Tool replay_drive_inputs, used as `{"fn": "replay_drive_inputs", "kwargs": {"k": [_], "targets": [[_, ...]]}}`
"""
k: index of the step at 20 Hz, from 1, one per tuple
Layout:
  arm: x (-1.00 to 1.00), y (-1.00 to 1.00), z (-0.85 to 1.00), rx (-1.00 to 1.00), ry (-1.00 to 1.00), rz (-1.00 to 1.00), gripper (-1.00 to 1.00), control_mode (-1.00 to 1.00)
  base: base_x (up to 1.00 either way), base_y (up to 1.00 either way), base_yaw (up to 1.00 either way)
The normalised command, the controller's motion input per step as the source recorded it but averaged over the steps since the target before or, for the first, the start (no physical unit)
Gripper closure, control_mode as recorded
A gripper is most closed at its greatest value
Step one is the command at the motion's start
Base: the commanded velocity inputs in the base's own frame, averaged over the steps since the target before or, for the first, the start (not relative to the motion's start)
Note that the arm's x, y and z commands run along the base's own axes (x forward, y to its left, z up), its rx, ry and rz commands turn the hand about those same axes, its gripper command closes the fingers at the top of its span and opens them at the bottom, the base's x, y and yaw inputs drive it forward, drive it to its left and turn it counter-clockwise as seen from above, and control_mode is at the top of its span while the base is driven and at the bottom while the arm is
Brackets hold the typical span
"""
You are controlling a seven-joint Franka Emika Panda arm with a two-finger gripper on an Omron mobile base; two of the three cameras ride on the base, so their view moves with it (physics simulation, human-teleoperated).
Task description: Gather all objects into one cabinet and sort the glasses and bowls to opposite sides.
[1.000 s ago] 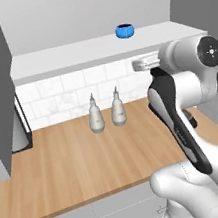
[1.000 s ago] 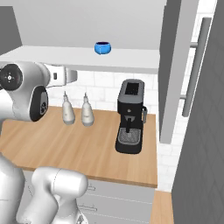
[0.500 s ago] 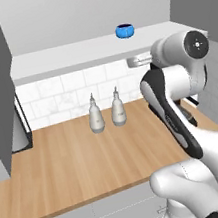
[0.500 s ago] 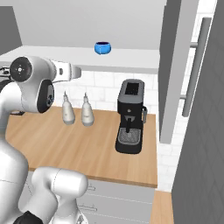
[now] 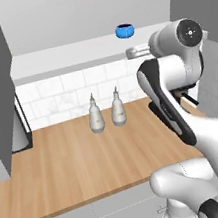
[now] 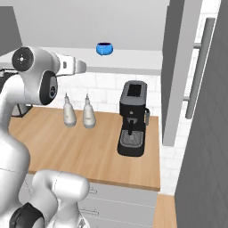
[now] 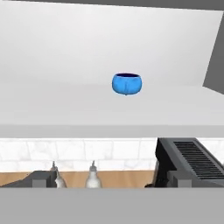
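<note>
Wall cabinet (image 5: 72,61) floor holds a small blue bowl (image 7: 127,83) far back, and your arm has swung up level with it since a second ago, gripper (image 7: 111,180) jaws released and empty, so you now face the reach.

From my hand camera, the black coffee machine (image 7: 192,164) is cut by the right edge, and both white bottles (image 7: 92,177) lose their lower halves behind the grey band.
</note>
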Motion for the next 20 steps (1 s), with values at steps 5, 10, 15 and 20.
{"fn": "replay_drive_inputs", "kwargs": {"k": [5, 10, 15, 20], "targets": [[0.52, -0.17, 0.0, 0.02, -0.03, 0.0, -1.0, -1.0, 0.0, 0.0, 0.0], [0.48, -0.12, 0.0, 0.01, -0.03, 0.0, -1.0, -1.0, 0.0, 0.0, 0.0], [0.45, -0.15, 0.0, 0.01, 0.0, 0.0, -1.0, -1.0, 0.0, 0.0, 0.0], [0.42, -0.2, 0.0, 0.04, 0.03, -0.02, -1.0, -1.0, 0.0, 0.0, 0.0]]}}
